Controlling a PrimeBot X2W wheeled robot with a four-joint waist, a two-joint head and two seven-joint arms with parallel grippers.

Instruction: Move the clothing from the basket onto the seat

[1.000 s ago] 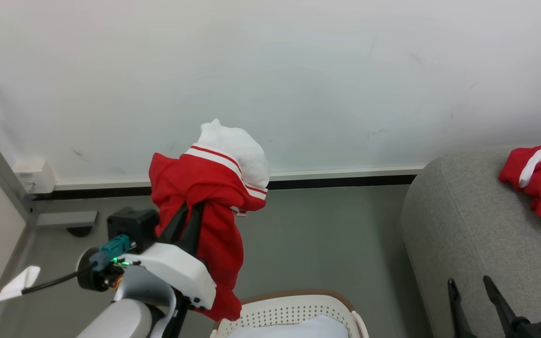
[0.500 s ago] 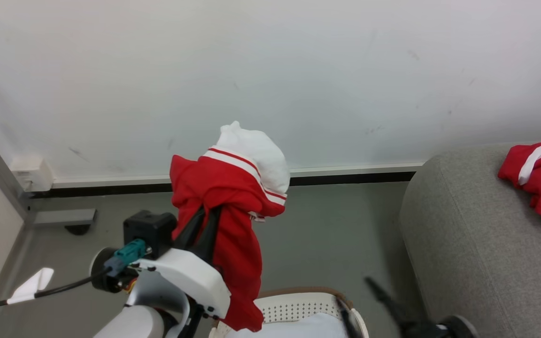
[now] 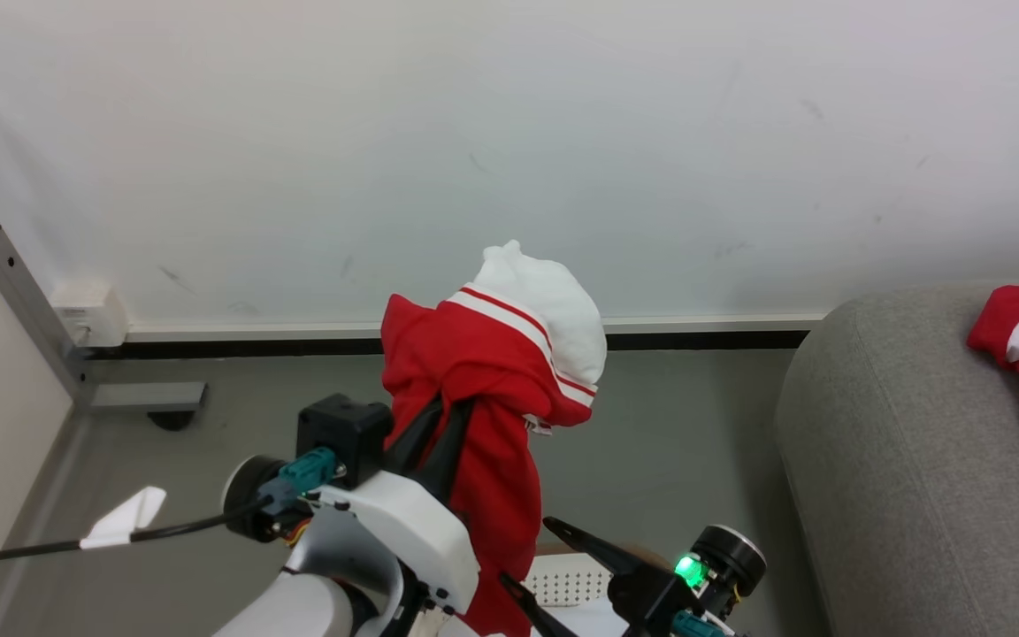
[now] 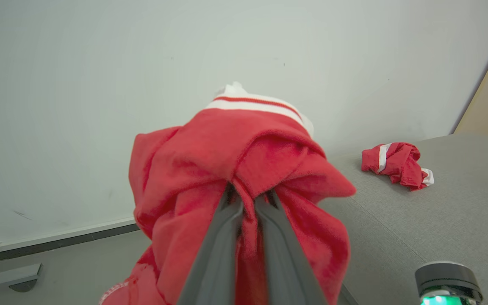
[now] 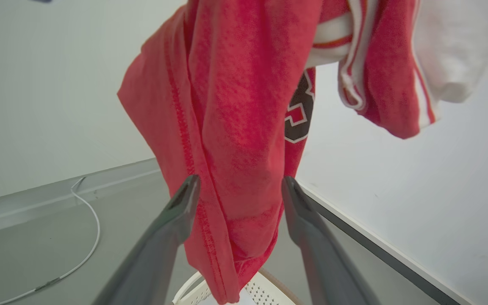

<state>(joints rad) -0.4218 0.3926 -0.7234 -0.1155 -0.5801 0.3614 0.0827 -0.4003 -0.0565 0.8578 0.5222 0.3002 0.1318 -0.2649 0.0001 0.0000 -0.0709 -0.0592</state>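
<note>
R gripper [image 5: 240, 180] swung in under soft red garment [image 3: 465, 354], wide open; L gripper [image 4: 250, 195] clamping it.

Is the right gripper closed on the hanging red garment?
No, the right gripper stands open, fingers apart, not pinching the red garment.

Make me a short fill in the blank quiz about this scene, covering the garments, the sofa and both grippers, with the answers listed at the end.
1. The left gripper is shut on a hanging garment whose main colour is ____.
2. The right gripper has its jaws ____, with the hem seen between them.
3. The crumpled garment on the grey sofa has a ____ stripe.
Missing words: red; open; white.
</note>
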